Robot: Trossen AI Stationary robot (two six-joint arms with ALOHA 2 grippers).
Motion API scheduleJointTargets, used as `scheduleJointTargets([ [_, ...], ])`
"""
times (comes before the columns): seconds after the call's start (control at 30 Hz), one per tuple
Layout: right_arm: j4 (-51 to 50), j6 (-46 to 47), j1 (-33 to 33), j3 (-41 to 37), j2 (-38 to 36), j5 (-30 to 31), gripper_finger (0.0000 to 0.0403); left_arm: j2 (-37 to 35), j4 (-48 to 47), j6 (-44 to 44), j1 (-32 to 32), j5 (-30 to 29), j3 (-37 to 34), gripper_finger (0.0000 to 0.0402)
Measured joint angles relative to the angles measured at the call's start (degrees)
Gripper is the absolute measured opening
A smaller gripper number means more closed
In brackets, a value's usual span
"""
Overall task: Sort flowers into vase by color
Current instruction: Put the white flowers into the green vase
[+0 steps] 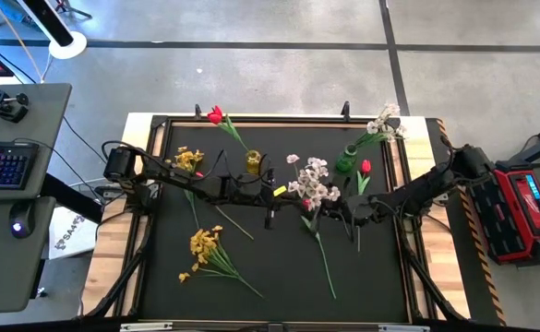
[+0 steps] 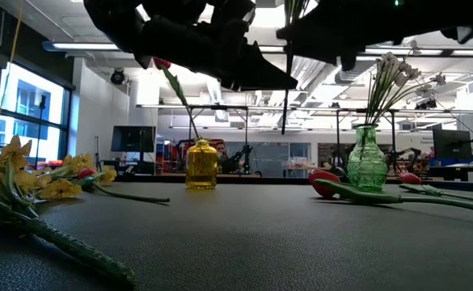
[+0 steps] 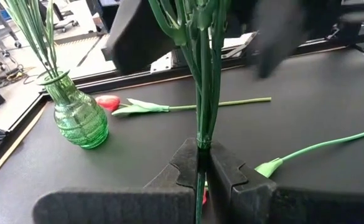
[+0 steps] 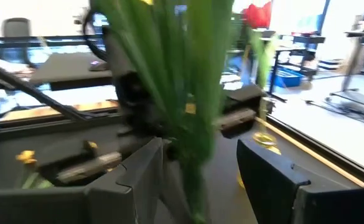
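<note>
A white blossom spray (image 1: pixel 312 183) is up in the air over the table's middle, between both arms. My left gripper (image 3: pixel 202 169) is shut on its green stems (image 3: pixel 205 93). My right gripper (image 4: pixel 200 168) is open, with a finger on either side of the same stems (image 4: pixel 182 93); whether they touch does not show. A yellow vase (image 1: pixel 253 162) holds a red tulip (image 1: pixel 216 115). A green vase (image 1: pixel 346 159) holds a white spray (image 1: pixel 385 124). Two yellow sprays (image 1: pixel 188 160) (image 1: pixel 205 245) and three red tulips (image 1: pixel 365 168) (image 1: pixel 307 205) lie on the mat. My left gripper pinches the white spray's bundled stems (image 3: pixel 201 142) between its two fingers, which lie across them. The stems rise from the hold, and a short stem end (image 2: pixel 285 101) hangs below. The spray is lifted clear of the table.
The black mat (image 1: pixel 279 267) sits inside a raised frame. Both vases stand toward the far edge, yellow (image 2: pixel 201 164) left of green (image 2: pixel 366 159). One tulip's long stem (image 1: pixel 325 263) runs toward the near edge. A desk with a keyboard (image 1: pixel 2 166) is beyond the left edge.
</note>
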Motion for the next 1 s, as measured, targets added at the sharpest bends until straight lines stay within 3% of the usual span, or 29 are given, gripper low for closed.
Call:
scheduleJointTargets([
  [0.17, -4.0, -0.1, -0.9, 2.5, 0.0, -1.1, 0.0159, 0.0, -0.1, 0.0, 0.0, 0.2, 0.0, 0.0],
  [0.37, -6.1, 0.3, -0.2, 3.6, -0.1, 0.7, 0.0034, 0.0, -0.3, -1.6, -0.2, 1.2, 0.0, 0.0],
  [0.43, -7.0, 1.3, 0.4, 3.6, -0.6, 0.6, 0.0011, 0.0, -0.4, -2.2, -0.2, 2.8, 0.0, 0.0007],
  [0.63, -19.3, 8.1, 2.9, 3.6, -8.8, 4.3, 0.0008, 0.0, -4.4, -2.7, 0.2, 3.3, 0.1, 0.0073],
  [0.83, -39.4, 15.1, 6.7, 3.6, -21.1, 17.0, 0.0005, 0.0, -9.3, -4.8, 1.8, 0.5, 0.1, 0.0136],
  [1.0, -48.9, 16.6, 5.9, 3.6, -29.1, 26.6, 0.0003, 0.0, -10.5, -6.7, 2.7, -0.3, 0.1, 0.0153],
])
